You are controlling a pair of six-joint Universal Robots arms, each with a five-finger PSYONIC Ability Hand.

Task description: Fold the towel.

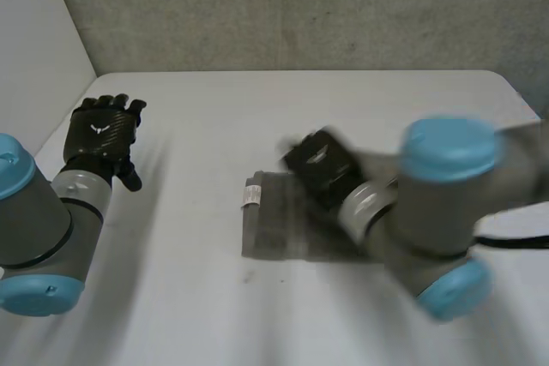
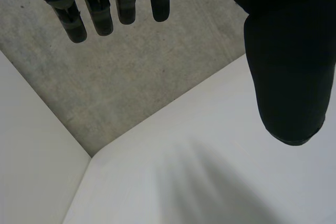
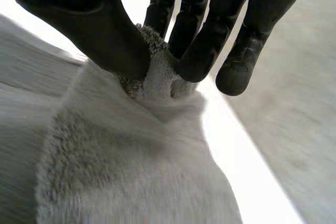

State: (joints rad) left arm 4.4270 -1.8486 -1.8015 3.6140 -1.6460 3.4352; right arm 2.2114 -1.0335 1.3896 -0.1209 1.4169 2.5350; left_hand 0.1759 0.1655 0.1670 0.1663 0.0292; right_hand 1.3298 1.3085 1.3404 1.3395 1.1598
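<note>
I see the grey towel (image 1: 283, 227) partly lying on the white worktop (image 1: 206, 117), partly lifted, directly under and in front of my right hand (image 1: 320, 165); in the right wrist view its pile (image 3: 131, 171) is thick and fluffy, pulled up into a small peak at the fingertips; a small white label (image 1: 251, 195) sits at the towel's corner, just beside the right hand on the side towards my left hand (image 1: 104, 130). The right hand (image 3: 100, 24) is clamped on the towel, a tuft at its far edge pinched between the thumb and the fingers (image 3: 207, 35); the rest of the cloth trails away below the palm. My left hand (image 2: 289, 66) is well apart from the towel, its fingers (image 2: 100, 9) straight and relaxed, thumb spread, holding nothing, above bare worktop (image 2: 236, 182); just past its fingertips the worktop's far corner meets the grey wall (image 2: 131, 77). Between the two hands the worktop is bare white; beyond the right hand a band of it runs to the far edge under the wall (image 1: 300, 6).
</note>
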